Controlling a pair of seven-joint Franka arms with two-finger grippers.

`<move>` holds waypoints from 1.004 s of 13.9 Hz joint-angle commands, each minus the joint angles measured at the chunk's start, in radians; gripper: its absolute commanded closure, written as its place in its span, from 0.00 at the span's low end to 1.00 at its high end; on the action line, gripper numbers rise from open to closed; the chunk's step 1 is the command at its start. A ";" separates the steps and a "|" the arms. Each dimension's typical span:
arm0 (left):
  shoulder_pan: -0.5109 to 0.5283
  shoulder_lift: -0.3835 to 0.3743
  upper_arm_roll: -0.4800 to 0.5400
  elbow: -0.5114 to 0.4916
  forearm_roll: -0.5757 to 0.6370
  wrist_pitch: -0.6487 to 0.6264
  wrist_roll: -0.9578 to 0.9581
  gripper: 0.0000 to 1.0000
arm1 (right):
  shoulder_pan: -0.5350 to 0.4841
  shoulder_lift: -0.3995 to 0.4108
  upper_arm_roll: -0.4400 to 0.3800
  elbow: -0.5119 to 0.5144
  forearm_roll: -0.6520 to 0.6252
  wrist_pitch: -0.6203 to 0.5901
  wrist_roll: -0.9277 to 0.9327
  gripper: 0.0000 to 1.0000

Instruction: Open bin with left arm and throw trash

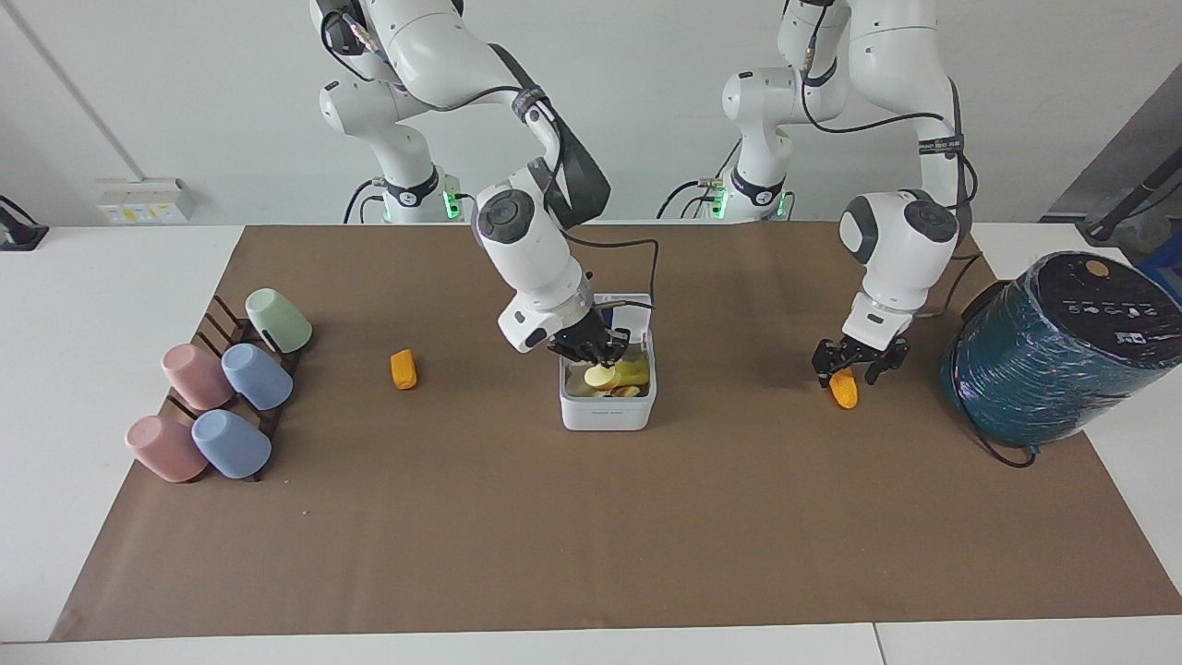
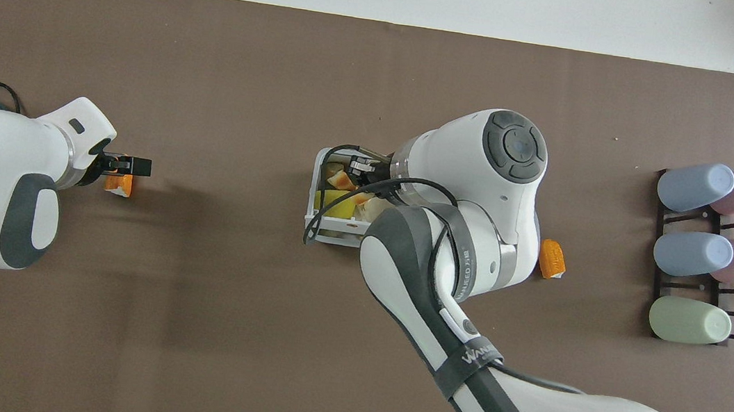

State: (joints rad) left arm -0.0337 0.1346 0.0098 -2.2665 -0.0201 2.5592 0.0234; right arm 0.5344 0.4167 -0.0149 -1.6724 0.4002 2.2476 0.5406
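1. The bin (image 1: 607, 397) sits near the middle of the brown mat (image 1: 591, 517) on the counter (image 1: 111, 277), its lid (image 1: 626, 319) tipped up on the edge nearer the robots, so the box is open.
2. Inside the bin lie mixed scraps, yellow and orange, with the pale yellow lump (image 1: 600, 376) on top.
3. The right gripper (image 1: 591, 351) is down at the bin's open mouth, right above the pale yellow lump; whether its jaws grip the lump or are parted I cannot tell.
4. In the overhead view the right arm's wrist covers much of the bin (image 2: 321, 190), and the right gripper (image 2: 361, 167) shows at about 2 o'clock from the box's centre.
5. The left gripper (image 1: 857, 363) is low over one orange lump (image 1: 842, 388) toward the left arm's end of the counter; its jaws straddle the lump's top, spread wide, and they do not pinch it yet.
6. From overhead, that orange lump (image 2: 119, 185) peeks out at 6 o'clock of the left gripper (image 2: 127, 166).
7. The second orange lump (image 1: 404, 368) lies loose on the mat, at 9 o'clock from the bin in the facing view, untouched.
8. The pastel cups (image 1: 222, 397) rest on a rack at the right arm's end; the teal wrapped cylinder (image 1: 1053, 351) stands at the left arm's end.
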 commanded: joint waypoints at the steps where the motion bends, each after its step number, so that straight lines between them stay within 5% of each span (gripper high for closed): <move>1: 0.017 -0.013 -0.008 -0.022 -0.009 0.021 0.037 0.77 | -0.002 0.007 0.001 0.000 0.029 0.017 -0.010 0.83; 2: 0.015 -0.013 -0.007 -0.022 -0.011 0.018 0.043 0.98 | -0.002 0.010 0.001 0.000 0.029 0.023 -0.010 0.83; 3: 0.012 -0.013 -0.007 -0.021 -0.009 0.016 0.043 1.00 | -0.001 0.014 0.001 0.000 0.029 0.035 -0.008 0.81; 7: -0.014 -0.033 -0.011 0.033 -0.009 -0.049 0.036 1.00 | 0.010 0.036 0.001 0.002 0.029 0.066 -0.008 0.79; 12: -0.051 -0.072 -0.014 0.253 -0.009 -0.391 0.026 1.00 | 0.013 0.042 0.001 0.003 0.029 0.066 -0.007 0.76; 14: -0.061 -0.098 -0.016 0.301 -0.009 -0.473 0.024 1.00 | 0.012 0.039 0.001 0.013 0.029 0.060 -0.005 0.63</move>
State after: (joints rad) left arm -0.0751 0.0526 -0.0144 -2.0139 -0.0201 2.1662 0.0430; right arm 0.5462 0.4502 -0.0137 -1.6720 0.4056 2.2967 0.5406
